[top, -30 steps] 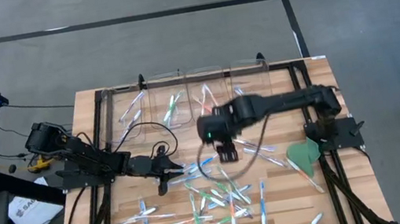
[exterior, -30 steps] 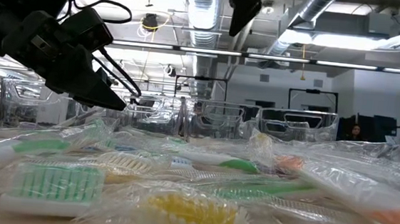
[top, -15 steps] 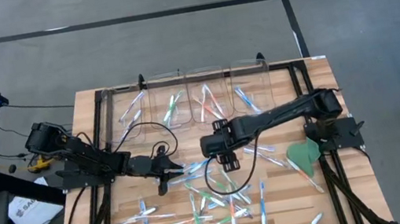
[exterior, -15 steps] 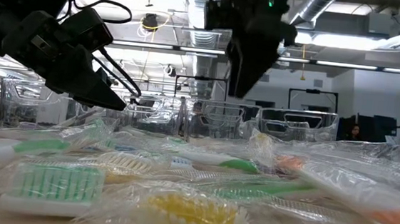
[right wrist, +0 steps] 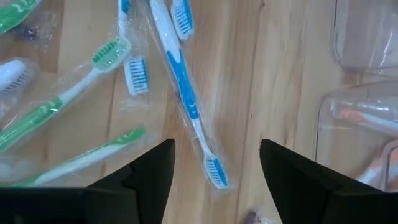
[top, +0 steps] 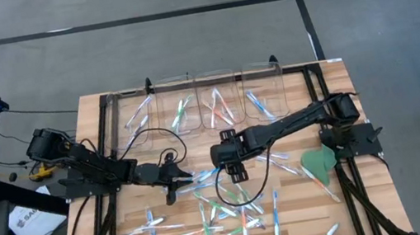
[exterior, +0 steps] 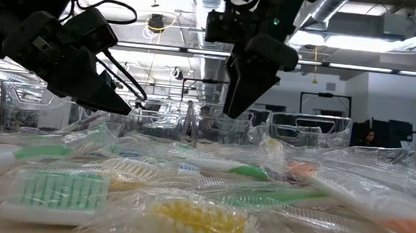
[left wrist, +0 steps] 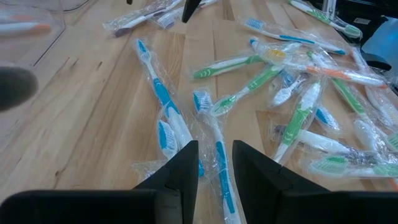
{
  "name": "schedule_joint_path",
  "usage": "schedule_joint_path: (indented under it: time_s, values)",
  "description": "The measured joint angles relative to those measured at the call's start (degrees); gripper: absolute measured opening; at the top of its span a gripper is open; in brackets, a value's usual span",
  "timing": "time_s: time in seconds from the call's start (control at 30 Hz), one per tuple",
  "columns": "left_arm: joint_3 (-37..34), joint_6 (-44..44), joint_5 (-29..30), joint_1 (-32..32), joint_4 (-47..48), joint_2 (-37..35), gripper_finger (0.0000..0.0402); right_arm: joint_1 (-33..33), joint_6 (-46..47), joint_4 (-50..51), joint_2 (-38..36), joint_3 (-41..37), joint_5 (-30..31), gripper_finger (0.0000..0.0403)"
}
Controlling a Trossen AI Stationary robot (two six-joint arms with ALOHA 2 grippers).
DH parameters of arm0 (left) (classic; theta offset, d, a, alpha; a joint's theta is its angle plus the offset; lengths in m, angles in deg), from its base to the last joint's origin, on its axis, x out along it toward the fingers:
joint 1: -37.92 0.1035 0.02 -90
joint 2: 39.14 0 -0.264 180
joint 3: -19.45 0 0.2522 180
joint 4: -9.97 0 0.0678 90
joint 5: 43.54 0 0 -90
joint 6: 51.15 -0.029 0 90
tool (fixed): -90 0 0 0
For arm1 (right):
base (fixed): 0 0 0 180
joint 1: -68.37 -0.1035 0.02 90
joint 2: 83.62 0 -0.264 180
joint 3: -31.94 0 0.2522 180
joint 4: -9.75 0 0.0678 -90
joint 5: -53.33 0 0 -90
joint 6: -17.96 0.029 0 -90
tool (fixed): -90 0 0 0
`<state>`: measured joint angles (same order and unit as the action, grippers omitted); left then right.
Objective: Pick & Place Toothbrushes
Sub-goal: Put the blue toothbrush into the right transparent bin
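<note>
Overhead and level views of a sorting task partly done. Four clear bins [top: 195, 101] stand in a row along the far edge of the desk [top: 125, 222]; each already holds a few wrapped toothbrushes [top: 232, 210], apparently grouped by colour, with blue ones in the bin nearest the right end and orange ones in the one beside it. Most of the stock is unsorted: dozens of brushes lie scattered over the middle of the desk and toward its near edge, many overlapping in their clear wrappers. A flat green leaf-shaped piece [top: 317, 161] lies near the right edge, apart from the heap.

The right tool [top: 230, 164] hangs over the middle of the desk, just in front of the bins, with its jaws spread and nothing between them; its wrist view shows a blue-handled brush [right wrist: 186, 93] lying on the bare wood directly between the two fingers [right wrist: 149, 168]. By appearance this is the next piece to be lifted.

The left tool [top: 176, 181] rests low toward the left of the heap, jaws narrowly parted and empty, with a blue brush [left wrist: 222, 177] lying on the wood in the gap ahead of them.

Judged from the heap, the greater part of the work remains.
</note>
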<state>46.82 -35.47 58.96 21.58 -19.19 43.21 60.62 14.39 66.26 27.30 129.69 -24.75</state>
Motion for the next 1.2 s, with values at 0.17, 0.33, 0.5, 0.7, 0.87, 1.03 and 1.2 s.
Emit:
schedule_joint_path:
  time_s: [0.17,0.33,0.5,0.7,0.87,1.03,1.2]
  values:
    - [0.0,0.0,0.0,0.0,0.0,0.0,0.0092,-0.1,0.0,0.0,0.0,0.0,0.0,0.023]
    - [0.0,0.0,0.0,0.0,0.0,0.0,0.0092,-0.1,-0.1,0.1,0.0,0.0,0.0,0.023]
    - [0.0,0.0,0.0,0.0,0.0,0.0,0.0092,-0.1,-4.5,0.1,0.0,0.0,0.0,0.023]
    - [0.0,0.0,-0.1,0.0,0.0,0.0,0.0092,0.7,-5.0,0.1,0.0,0.0,-0.1,0.023]
    - [0.0,0.0,-0.2,0.0,0.0,0.0,0.0092,1.4,-5.4,0.1,0.0,0.0,0.0,0.023]
    - [0.0,0.0,-0.2,0.0,0.0,0.0,0.0092,1.4,-5.4,0.1,0.0,0.0,-0.1,0.023]
    - [0.0,0.0,-0.2,0.0,0.0,0.0,0.0092,1.4,-5.1,0.1,0.0,0.0,-0.1,0.023]
